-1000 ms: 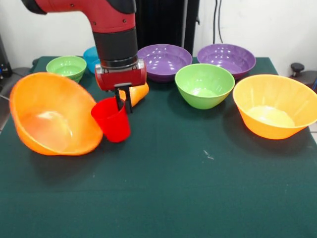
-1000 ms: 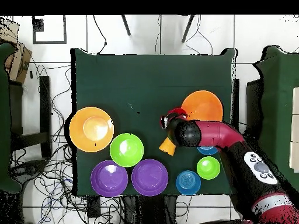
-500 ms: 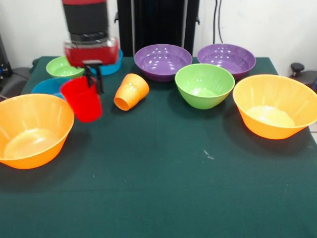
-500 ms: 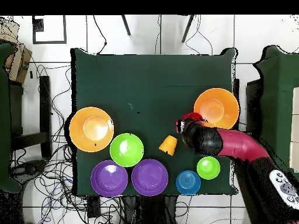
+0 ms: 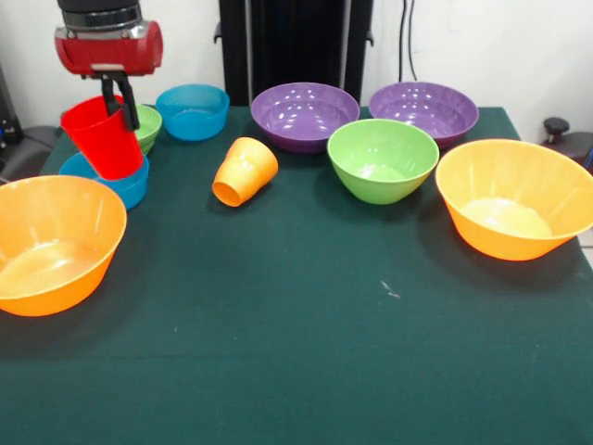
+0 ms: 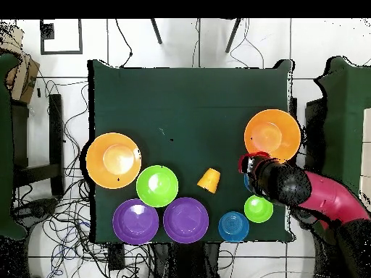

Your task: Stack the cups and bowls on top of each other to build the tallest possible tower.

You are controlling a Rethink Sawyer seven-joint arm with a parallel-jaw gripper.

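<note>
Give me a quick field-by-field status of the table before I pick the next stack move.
gripper: shut on red cup, lifted clear of the table
below the red cup: small blue bowl
orange cup: on its side, mid-table
large orange bowls: and, upright, at opposite ends
purple bowls: and, side by side at the robot's edge
medium green bowl: empty
other small bowls: blue, green
tower: none built yet
</note>
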